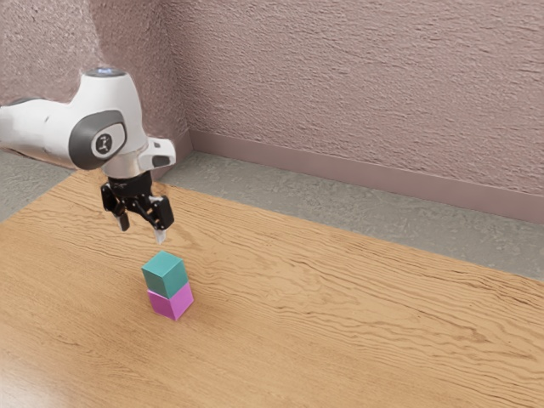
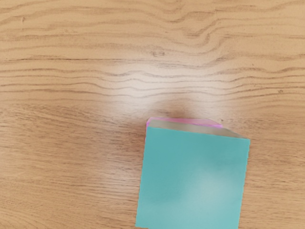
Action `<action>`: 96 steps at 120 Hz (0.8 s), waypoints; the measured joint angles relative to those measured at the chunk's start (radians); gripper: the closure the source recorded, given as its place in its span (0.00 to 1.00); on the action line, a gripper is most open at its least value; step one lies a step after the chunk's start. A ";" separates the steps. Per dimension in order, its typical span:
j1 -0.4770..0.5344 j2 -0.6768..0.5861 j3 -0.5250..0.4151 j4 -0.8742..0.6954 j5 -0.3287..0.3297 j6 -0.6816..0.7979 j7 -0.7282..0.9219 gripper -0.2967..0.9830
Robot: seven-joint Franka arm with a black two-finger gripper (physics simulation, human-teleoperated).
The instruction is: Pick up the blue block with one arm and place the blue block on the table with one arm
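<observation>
As the blue block [image 1: 165,274] tops the stack, the gripper [image 1: 142,228] hangs open above

Fingers stand well apart, nothing between them. Block rests on the magenta block [image 1: 172,302], which sits on the table [image 1: 340,306]. Step in hand, as judged: align and descend for the grasp. Its top face lies slightly askew in the wrist view; a small hand turn should square the fingers to its sides. Best to centre first, lower slowly, close on the upper block only, and lift straight; too deep a grip could drag the magenta block.
</observation>
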 joint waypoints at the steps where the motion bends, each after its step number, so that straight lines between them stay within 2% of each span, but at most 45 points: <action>1: -0.001 -0.001 0.000 -0.006 -0.001 0.008 0.000 0.23; 34: -0.005 0.009 -0.002 -0.065 -0.037 0.147 -0.011 0.23; 96: -0.002 0.070 -0.010 -0.127 -0.088 0.200 -0.021 0.23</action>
